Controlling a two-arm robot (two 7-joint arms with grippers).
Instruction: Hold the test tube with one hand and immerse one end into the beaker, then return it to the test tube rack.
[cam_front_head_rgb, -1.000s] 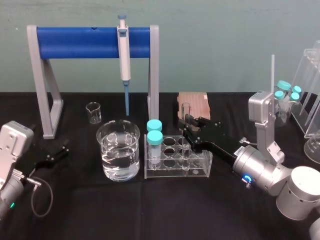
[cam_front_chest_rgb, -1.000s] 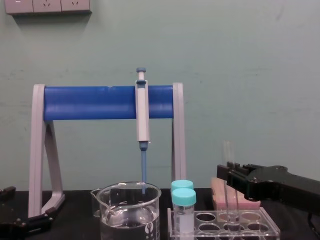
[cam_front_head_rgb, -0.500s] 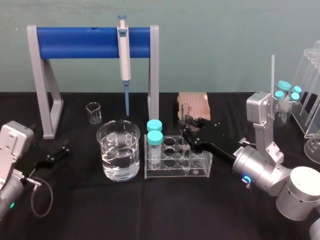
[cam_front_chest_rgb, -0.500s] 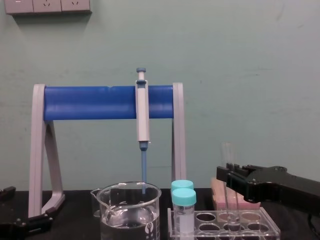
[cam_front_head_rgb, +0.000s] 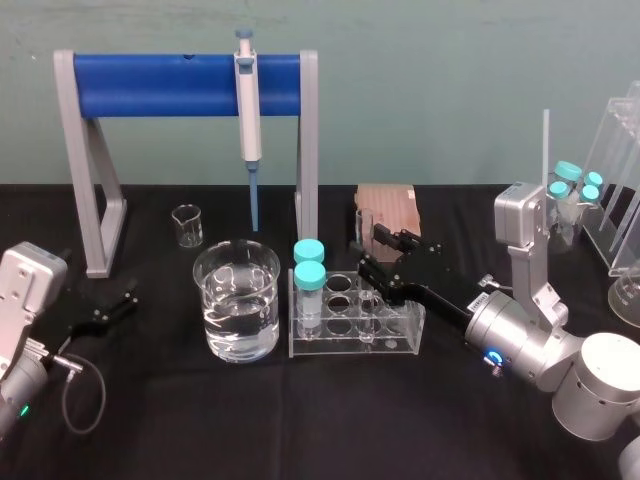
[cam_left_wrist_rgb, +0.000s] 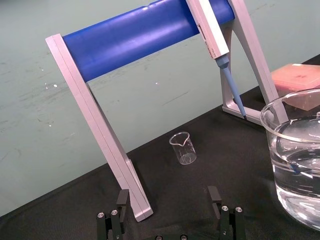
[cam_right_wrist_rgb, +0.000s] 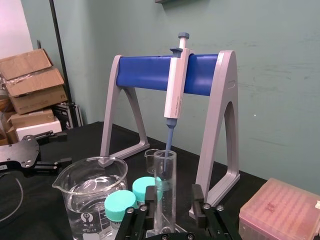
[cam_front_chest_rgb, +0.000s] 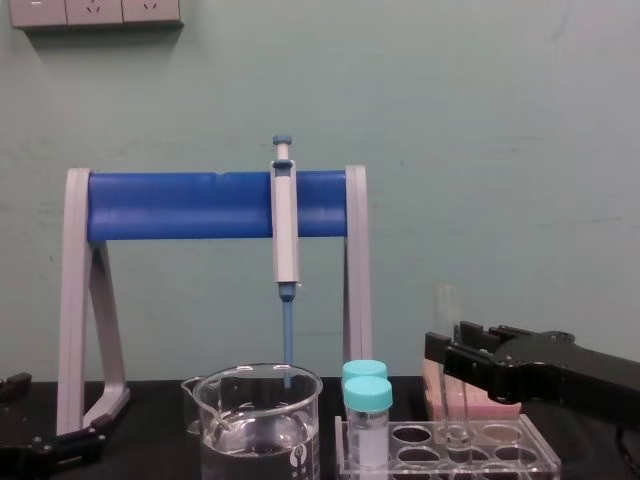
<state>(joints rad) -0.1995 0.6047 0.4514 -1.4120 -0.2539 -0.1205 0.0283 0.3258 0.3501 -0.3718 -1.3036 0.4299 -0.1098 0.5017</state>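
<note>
One test tube (cam_right_wrist_rgb: 164, 182), one pipette (cam_front_head_rgb: 247, 110), two beakers (cam_front_head_rgb: 238, 300) (cam_front_head_rgb: 187, 226), two teal-capped tubes (cam_front_head_rgb: 309, 285) (cam_front_head_rgb: 309, 250) in the rack (cam_front_head_rgb: 400, 340).

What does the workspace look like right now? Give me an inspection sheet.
Surface: black cloth, no spill seen.
Job's things: tube upright in rack; beaker beside it, holding clear liquid.
Clutter: pipette on stand, small beaker, two capped tubes in rack, pink box.
Tools: right tool open around tube; left tool open, parked left.
Cables: one loop near left tool.
Surroundings: teal wall, cardboard boxes.
</note>
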